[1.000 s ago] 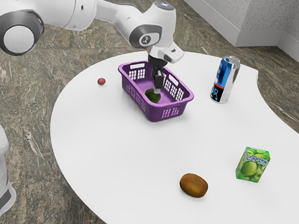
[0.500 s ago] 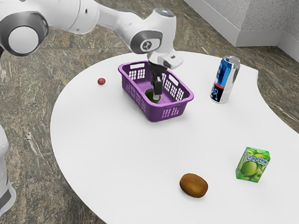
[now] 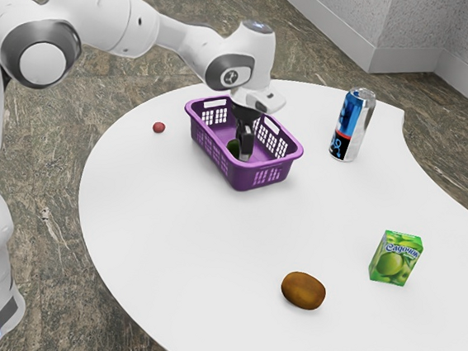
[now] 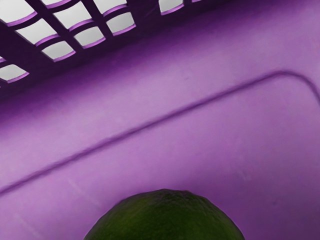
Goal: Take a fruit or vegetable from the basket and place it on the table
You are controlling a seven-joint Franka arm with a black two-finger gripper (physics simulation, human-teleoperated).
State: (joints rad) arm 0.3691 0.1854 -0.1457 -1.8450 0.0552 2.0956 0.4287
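Note:
My gripper (image 3: pixel 247 151) reaches down inside the purple basket (image 3: pixel 236 175), its fingertips low beside a dark green round fruit (image 3: pixel 233 148). The hand hides much of that fruit in the exterior view, and how the fingers stand to it cannot be made out. In the wrist view the green fruit (image 4: pixel 165 217) lies just under the hand, over the basket's floor (image 4: pixel 200 135).
On the white table (image 3: pixel 184 255) a small red fruit (image 3: pixel 159 127) lies left of the basket in the exterior view. A can (image 3: pixel 352 125) stands to the basket's right. Nearer the camera are a brown oval fruit (image 3: pixel 303 290) and a green juice box (image 3: pixel 395 258).
My hand has come down deeper into the basket, and the gripper now covers more of the green fruit. The other objects have stayed where they were.

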